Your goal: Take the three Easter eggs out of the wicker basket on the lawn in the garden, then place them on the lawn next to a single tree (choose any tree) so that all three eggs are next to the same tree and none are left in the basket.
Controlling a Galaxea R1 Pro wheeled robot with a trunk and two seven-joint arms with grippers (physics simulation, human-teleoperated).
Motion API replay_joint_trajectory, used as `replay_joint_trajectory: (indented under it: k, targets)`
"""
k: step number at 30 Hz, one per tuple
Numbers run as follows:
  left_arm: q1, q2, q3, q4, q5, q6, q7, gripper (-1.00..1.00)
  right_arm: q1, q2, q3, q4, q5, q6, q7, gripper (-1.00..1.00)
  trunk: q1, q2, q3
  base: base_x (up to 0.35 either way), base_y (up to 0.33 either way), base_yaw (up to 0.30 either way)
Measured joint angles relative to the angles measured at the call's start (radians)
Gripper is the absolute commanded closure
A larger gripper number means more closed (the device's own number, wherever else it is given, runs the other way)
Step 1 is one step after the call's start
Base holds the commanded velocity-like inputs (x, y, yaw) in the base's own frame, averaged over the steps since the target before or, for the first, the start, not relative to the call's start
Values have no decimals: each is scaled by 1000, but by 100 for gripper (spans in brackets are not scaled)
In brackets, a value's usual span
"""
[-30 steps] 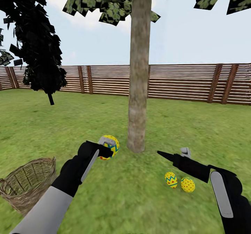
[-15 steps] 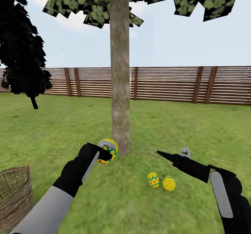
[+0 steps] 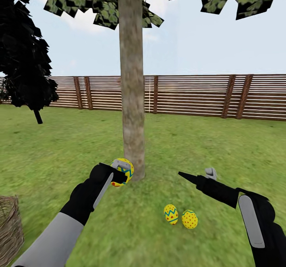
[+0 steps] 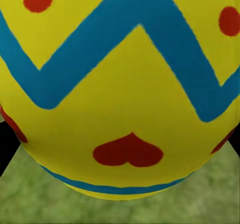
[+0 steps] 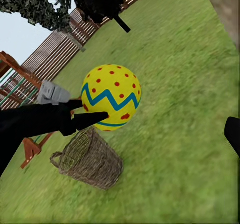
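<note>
**Third egg held at trunk, 2 down on grass**

Left gripper (image 3: 121, 172) raised just in front of base of thick, pale grey-brown mottled tree trunk (image 3: 132, 100), fingers clamped on small bright yellow egg with red dots and blue zigzag band (image 3: 123, 172). Held egg clear of the ground, overlapping trunk base in head view. Same egg close up in left wrist view (image 4: 120, 89), pinched between dark fingers at either edge, mottled green grass below. Seen again from right wrist camera (image 5: 111, 97), one black finger (image 5: 90, 119) laid across its side.

2 more yellow patterned eggs resting on wide mottled green lawn (image 3: 222, 143), right of the trunk and nearer the robot: zigzag-banded one (image 3: 171, 213) and red-dotted one (image 3: 190, 219), side by side, touching or nearly so. Both near the tree, apart from the trunk itself.

Right gripper (image 3: 198, 175) hovering over grass above and right of the 2 grounded eggs, fingers spread apart, nothing between them.

Small tan-brown woven wicker basket (image 3: 9, 229) at lower left edge of head view, cut off by frame, well apart from tree. Contents not visible there. In right wrist view, basket (image 5: 89, 158) standing on grass beyond the held egg; interior hard to read.

Brown horizontal-slat wooden fence (image 3: 190, 96) across the background. Narrow near-black columnar tree (image 3: 24, 52) far left. Green leaves (image 3: 103, 4) overhead.
</note>
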Motion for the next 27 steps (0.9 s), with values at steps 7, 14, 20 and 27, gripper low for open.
replay_joint_trajectory:
  k: [7,14,20,27]
  targets:
    - [0,0,0,0,0,0,0,100,-2,0,-1,0,1,0,-2,-100,0,0,-10,184,-281,142]
    - [0,0,-1,33,0,0,0,100,-2,0,0,0,0,0,-2,-100,0,0,-20,95,-304,115]
    - [0,-2,-4,102,1,0,0,100,-2,1,0,0,-1,0,-2,-100,0,0,-29,36,-312,93]
    - [-3,-29,-6,241,4,-23,0,100,-2,0,-1,0,0,0,-2,-100,0,0,-40,150,-304,86]
